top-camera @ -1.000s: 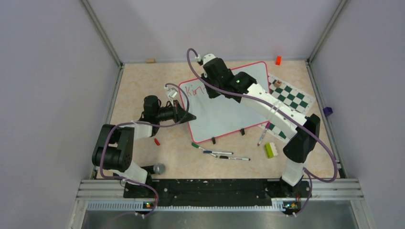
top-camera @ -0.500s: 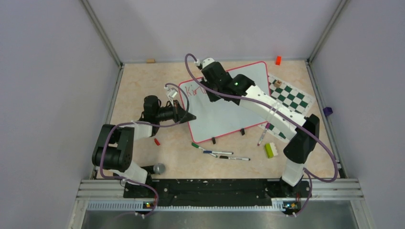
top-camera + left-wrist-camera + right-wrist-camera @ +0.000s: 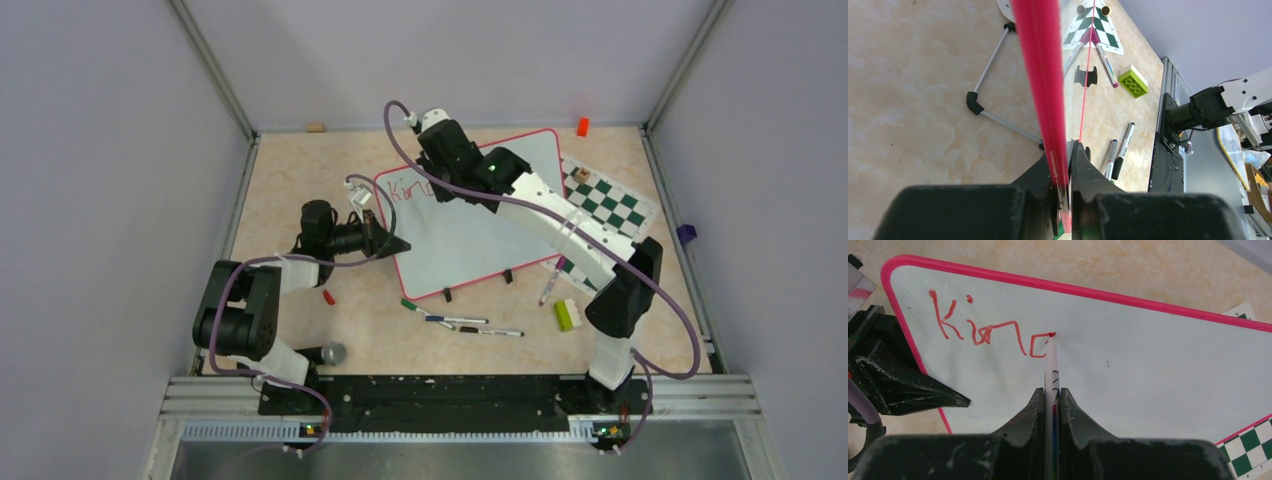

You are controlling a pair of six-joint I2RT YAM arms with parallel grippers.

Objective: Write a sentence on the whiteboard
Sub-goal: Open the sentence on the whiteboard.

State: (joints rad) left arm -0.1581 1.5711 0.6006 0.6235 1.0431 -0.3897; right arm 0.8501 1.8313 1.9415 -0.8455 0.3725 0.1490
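I have the whiteboard (image 3: 470,240) in the middle of the tabletop (image 3: 300,190), turned askew, with its two black clip feet (image 3: 447,295) on the near edge. The chess mat (image 3: 610,205) lies just beside its right side.

My left pincer (image 3: 1064,150) is closed narrow on the board's red-pink frame (image 3: 1040,60) at the left edge. From the left wrist I see the frame running straight out from between the fingers.

My right pincer (image 3: 1052,390) is reaching over the board's upper left part, clamped tight on a marker (image 3: 1050,360). The marker's red tip touches the white surface.

The sentence (image 3: 988,332) sits near the top left corner in red. It reads "K", "i", "n" and then an open loop of the next letter, with the tip at that loop's upper right end. The rest of the board is blank.

On the tabletop nearer to me, three markers (image 3: 470,322) lie just below the board. A pink-capped marker (image 3: 550,285) and a green toy brick (image 3: 567,314) lie to their right. A small red piece (image 3: 328,296) lies near the left arm, and an orange block (image 3: 582,126) sits at the far edge.
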